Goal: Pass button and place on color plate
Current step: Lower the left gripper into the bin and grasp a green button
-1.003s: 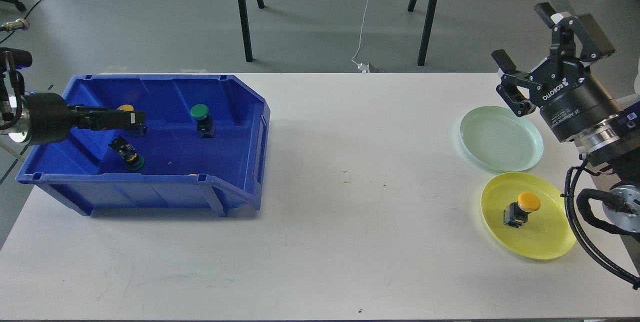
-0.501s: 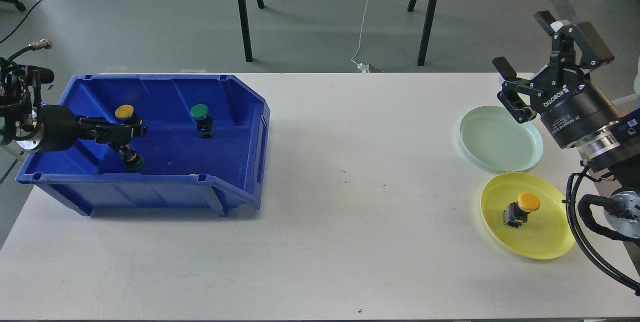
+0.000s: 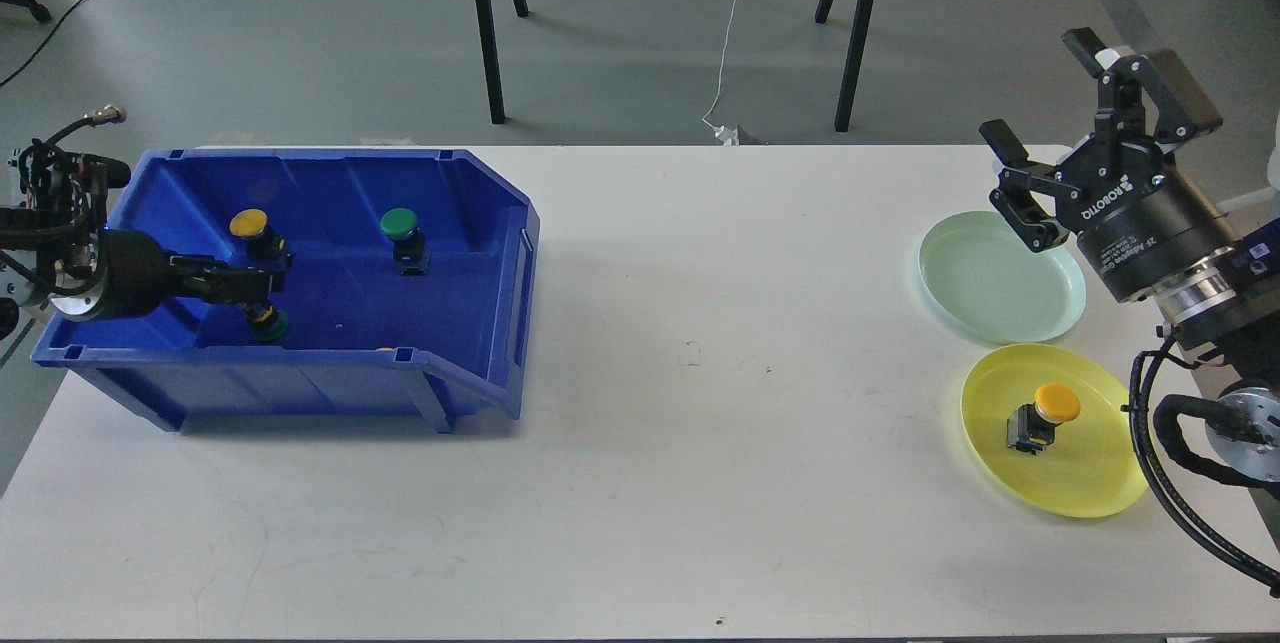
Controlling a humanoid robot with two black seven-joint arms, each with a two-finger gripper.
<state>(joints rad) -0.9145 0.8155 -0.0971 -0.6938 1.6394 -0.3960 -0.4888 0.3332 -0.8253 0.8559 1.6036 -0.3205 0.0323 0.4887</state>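
A blue bin [image 3: 480,213] at the left holds a yellow button [image 3: 250,224], an upright green button [image 3: 400,223] and a tipped green button [image 3: 268,324]. My left gripper [image 3: 268,285] reaches into the bin from the left, its tips still some way above the tipped green button. It is dark and seen side-on, so I cannot tell whether it is open or closed. My right gripper [image 3: 1040,93] is open and empty, raised above the far edge of the pale green plate [image 3: 1000,278]. A yellow plate [image 3: 1090,463] holds a yellow button [image 3: 1045,413].
A small yellow piece [image 3: 385,350] peeks out at the bin's front wall. The white table [image 3: 700,373] spans the view between bin and plates. Black stand legs [image 3: 490,23] and cables are on the floor behind the table.
My left gripper has moved from over the yellow button toward the bin's front, down toward the tipped green button. My right gripper has shifted only slightly.
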